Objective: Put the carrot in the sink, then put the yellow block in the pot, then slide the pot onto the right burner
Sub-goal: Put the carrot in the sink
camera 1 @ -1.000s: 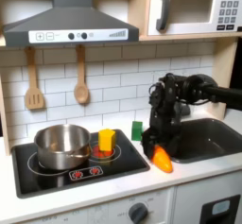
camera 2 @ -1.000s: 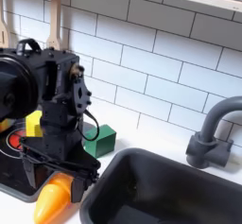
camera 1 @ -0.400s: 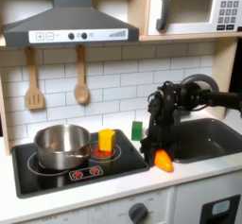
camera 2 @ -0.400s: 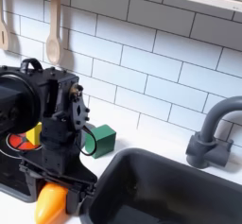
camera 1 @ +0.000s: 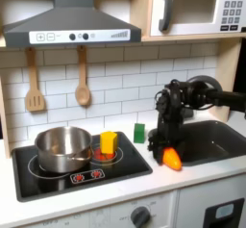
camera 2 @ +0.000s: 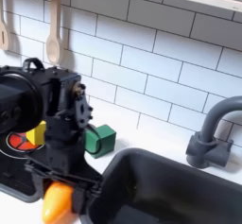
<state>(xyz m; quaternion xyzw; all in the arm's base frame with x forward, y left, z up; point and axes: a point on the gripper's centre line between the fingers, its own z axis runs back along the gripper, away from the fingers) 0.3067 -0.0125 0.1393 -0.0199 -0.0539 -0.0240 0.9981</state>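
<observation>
The first step is in hand: the carrot (camera 1: pixel 172 158) is clamped in the jaws of the gripper (camera 2: pixel 60 176) and held at the near left edge of the sink (camera 1: pixel 213 139) in the first exterior view, above the bench (camera 1: pixel 192 179). A short carry over the basin is called for next, then release. The yellow block (camera 1: pixel 109 140) sits on the right burner (camera 1: pixel 108 154) beside the pot (camera 1: pixel 63 148).

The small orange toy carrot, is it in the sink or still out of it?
Out. The small orange toy carrot hangs in the gripper by the dark grey sink's near-left rim.
</observation>
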